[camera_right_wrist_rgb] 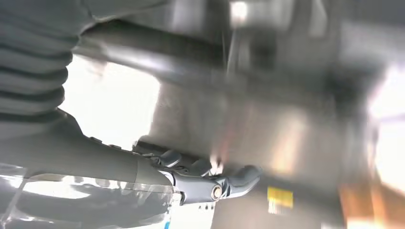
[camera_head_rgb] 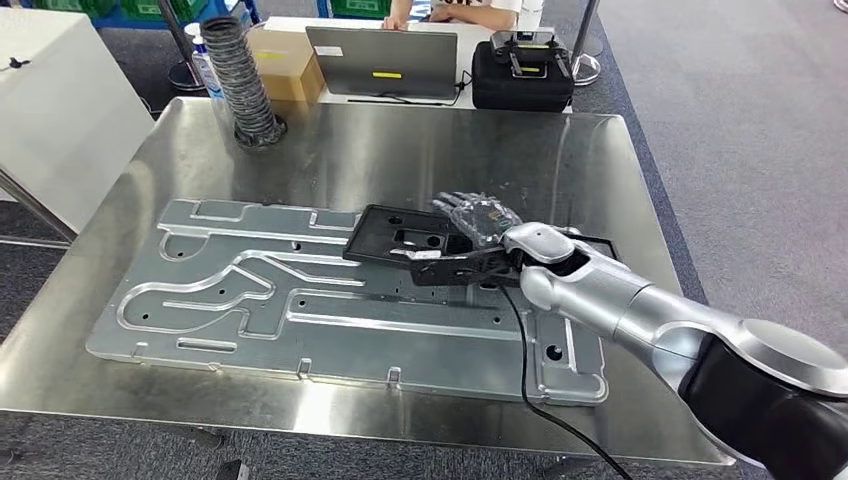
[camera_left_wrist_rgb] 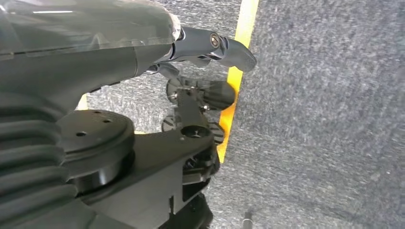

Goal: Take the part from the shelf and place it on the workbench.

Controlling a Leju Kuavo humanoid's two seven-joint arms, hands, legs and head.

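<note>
Over the steel surface (camera_head_rgb: 330,160) we go, and the right robot hand (camera_head_rgb: 478,222) is out across it, its silver arm reaching in from the lower right of the head view. It is open above the black part (camera_head_rgb: 400,236), fingers extended and holding nothing. The part is a flat, matte black plastic panel, roughly rectangular, with a raised rim and a cut-out window in its middle. It sits tilted, its far-left corner low over the big machined aluminium plate (camera_head_rgb: 300,300) that lies flat on the surface; whether that corner touches the plate, I cannot tell. The plate is pale grey, carved with winding channels and drilled holes. A black cable (camera_head_rgb: 527,370) trails from the wrist down across the plate and off the front edge. At the back of the surface stands a ribbed grey hose (camera_head_rgb: 240,75), and beyond it a cardboard box (camera_head_rgb: 287,62), a grey laptop (camera_head_rgb: 384,62) and a black case (camera_head_rgb: 522,72). The left robot hand (camera_left_wrist_rgb: 143,43) hangs over grey carpet with a yellow floor stripe (camera_left_wrist_rgb: 239,52), fingers curled in around nothing. The right wrist view is blurred.
</note>
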